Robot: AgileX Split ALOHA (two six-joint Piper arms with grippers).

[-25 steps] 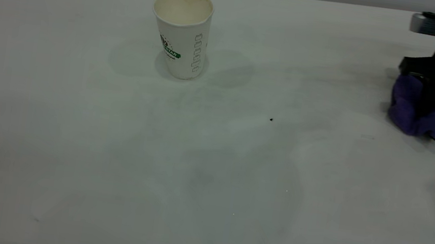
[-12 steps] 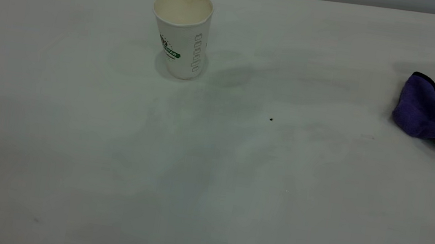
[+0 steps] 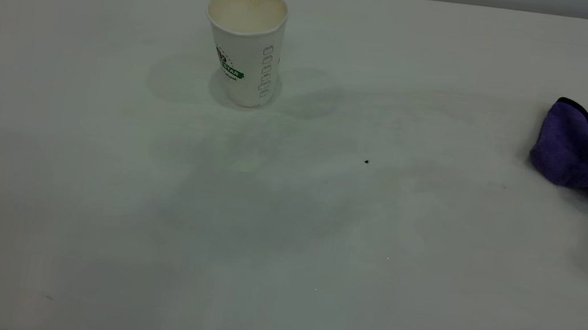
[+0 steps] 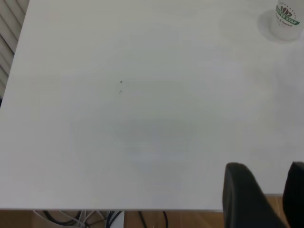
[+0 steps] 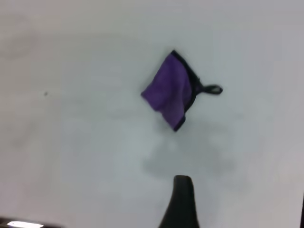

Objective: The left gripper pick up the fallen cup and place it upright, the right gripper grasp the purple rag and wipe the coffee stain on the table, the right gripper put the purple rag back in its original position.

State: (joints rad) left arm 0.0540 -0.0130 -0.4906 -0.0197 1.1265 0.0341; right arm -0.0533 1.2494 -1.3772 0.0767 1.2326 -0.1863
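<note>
The cup (image 3: 245,43) stands upright at the table's (image 3: 281,255) far centre-left, mouth up; it also shows in the left wrist view (image 4: 285,19). The purple rag (image 3: 575,150) lies crumpled at the far right, loop tab pointing right, with nothing touching it. In the right wrist view the rag (image 5: 168,92) lies well ahead of my right gripper (image 5: 242,204), which is open and empty. My left gripper (image 4: 266,190) is open and empty over the table's edge, far from the cup. Neither gripper is in the exterior view. No brown coffee stain shows.
A tiny black speck (image 3: 366,161) sits mid-table, right of the cup. The left wrist view shows the table's edge (image 4: 109,209) with cables and wooden floor below.
One second ago my right gripper was on the rag at the far right. It let go and withdrew out of the exterior view. The rag lies flatter and has stayed still since. The cup has not moved.
</note>
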